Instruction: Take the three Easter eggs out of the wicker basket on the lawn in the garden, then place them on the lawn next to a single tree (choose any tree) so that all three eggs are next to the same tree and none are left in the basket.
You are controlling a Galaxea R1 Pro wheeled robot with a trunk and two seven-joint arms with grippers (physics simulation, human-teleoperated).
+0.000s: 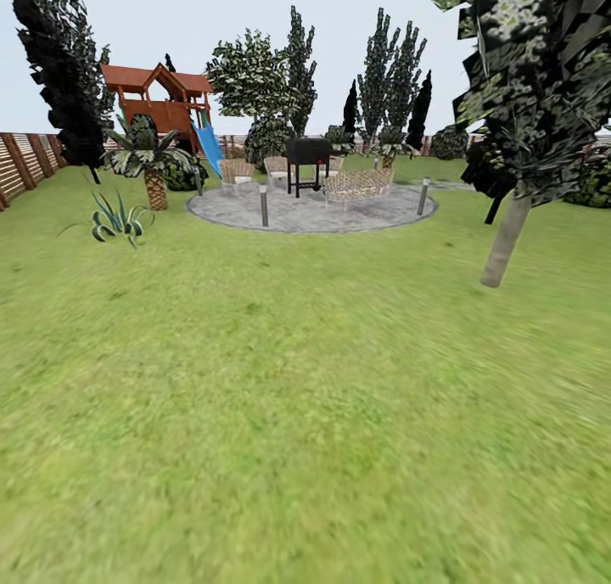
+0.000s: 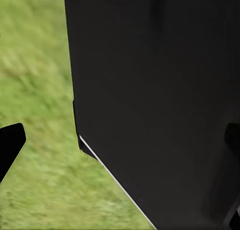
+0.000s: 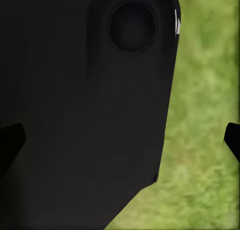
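Fingers (image 2: 10,145) of both arms, black tips spread wide and empty over the lawn (image 1: 280,397), wait near the tree (image 1: 507,240).

Open lawn (image 1: 280,414) stretched wide and unobstructed ahead. A leaning pale-trunked tree (image 1: 507,240) stood at the right, a spiky plant (image 1: 119,219) and palm (image 1: 153,164) at the left. Farther off, the paved patch (image 1: 310,210) held chairs, posts and a grill (image 1: 308,161).
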